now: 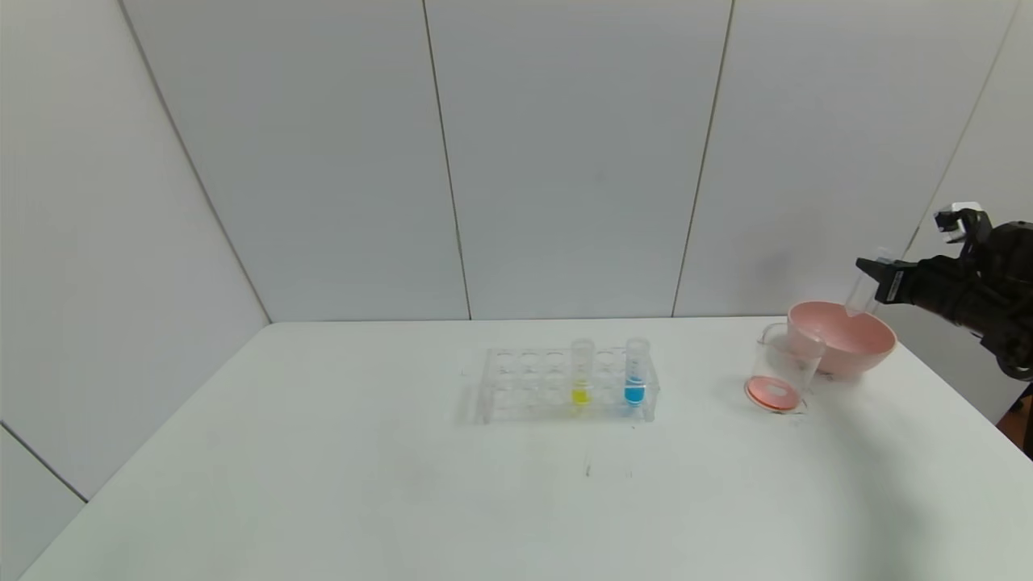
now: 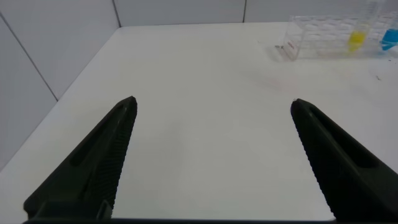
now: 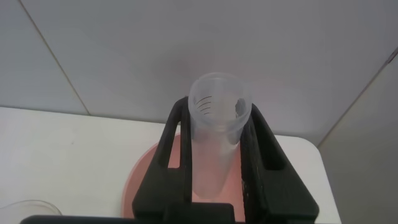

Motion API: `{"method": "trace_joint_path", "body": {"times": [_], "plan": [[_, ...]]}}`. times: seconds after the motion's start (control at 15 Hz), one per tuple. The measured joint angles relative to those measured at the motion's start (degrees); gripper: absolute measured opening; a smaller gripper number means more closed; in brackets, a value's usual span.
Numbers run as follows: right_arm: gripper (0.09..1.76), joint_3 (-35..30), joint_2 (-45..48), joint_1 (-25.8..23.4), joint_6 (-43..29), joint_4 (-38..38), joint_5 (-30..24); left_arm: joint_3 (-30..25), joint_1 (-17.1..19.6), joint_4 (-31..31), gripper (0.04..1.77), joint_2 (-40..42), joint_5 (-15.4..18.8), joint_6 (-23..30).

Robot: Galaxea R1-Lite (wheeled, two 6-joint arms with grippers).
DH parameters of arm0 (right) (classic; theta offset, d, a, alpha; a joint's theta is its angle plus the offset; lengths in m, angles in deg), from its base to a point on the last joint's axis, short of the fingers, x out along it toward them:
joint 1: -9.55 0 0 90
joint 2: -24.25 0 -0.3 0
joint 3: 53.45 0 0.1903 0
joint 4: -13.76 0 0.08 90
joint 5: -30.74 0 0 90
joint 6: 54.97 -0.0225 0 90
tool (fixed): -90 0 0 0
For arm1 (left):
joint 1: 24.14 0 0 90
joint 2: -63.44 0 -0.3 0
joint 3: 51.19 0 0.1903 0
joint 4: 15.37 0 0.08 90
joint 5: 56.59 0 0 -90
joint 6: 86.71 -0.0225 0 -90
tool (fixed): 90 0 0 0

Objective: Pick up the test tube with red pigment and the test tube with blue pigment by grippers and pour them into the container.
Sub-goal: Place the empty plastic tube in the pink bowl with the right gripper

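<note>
My right gripper (image 1: 870, 273) is shut on a clear test tube (image 1: 858, 297), tilted, above the pink bowl's far rim at the table's right. In the right wrist view the tube (image 3: 214, 140) sits between the jaws of the gripper (image 3: 214, 115) and looks empty. The container (image 1: 795, 355), a clear cup, stands left of the bowl with orange-red liquid at its bottom. The test tube with blue pigment (image 1: 636, 373) stands upright in a clear rack (image 1: 524, 383) at mid-table; it also shows in the left wrist view (image 2: 390, 38). My left gripper (image 2: 213, 106) is open and empty over bare table, left of the rack.
A tube with yellow liquid (image 1: 581, 375) stands in the rack beside the blue one. The pink bowl (image 1: 880, 343) sits near the table's right edge, touching or just behind the container. Grey wall panels close off the back.
</note>
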Motion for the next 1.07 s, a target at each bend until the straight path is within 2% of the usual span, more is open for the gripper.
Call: {"method": "trace_joint_path", "body": {"times": [0.07,0.33,0.6,0.8,1.07], "plan": [[0.51,0.3,-0.7,0.0,0.0,0.0,-0.1,0.0,0.0,0.0,1.76,0.0,0.0,0.0],[0.98,0.5,-2.0,0.5,0.0,1.5,0.0,0.0,0.0,0.0,1.76,0.0,0.0,0.0],[1.27,-1.4,-1.2,0.9,0.2,2.2,0.7,0.0,0.0,0.0,1.76,0.0,0.0,0.0],[1.41,-7.5,2.6,2.7,0.1,2.5,5.3,0.0,0.0,0.0,1.76,0.0,0.0,0.0],[1.53,-22.3,10.9,7.6,-0.7,7.4,11.5,0.0,0.0,0.0,1.76,0.0,0.0,0.0]]}}
